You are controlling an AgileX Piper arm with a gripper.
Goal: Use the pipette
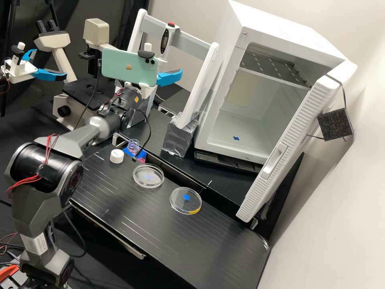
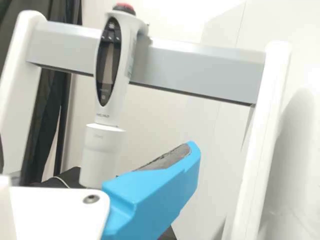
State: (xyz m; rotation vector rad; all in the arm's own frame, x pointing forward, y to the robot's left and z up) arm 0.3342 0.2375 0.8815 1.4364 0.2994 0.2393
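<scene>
Gripper [image 1: 170,78] gapes empty, with the pipette [image 2: 114,72] hanging from the rack [image 2: 200,67] beyond it

I see a white cabinet [image 1: 208,100], door [image 1: 296,132] swung open, metal shelf [image 1: 276,66] near its top, blue marker [image 1: 236,138] on its floor. Dark block [image 1: 335,124] at the door's outer side. Beige microscope [image 1: 60,60], dark curtain [image 1: 120,14] behind it.

Two clear dishes [image 1: 183,205] lie near a small white cylinder [image 1: 116,156]; a white cabinet [image 1: 280,34] stands open.
</scene>
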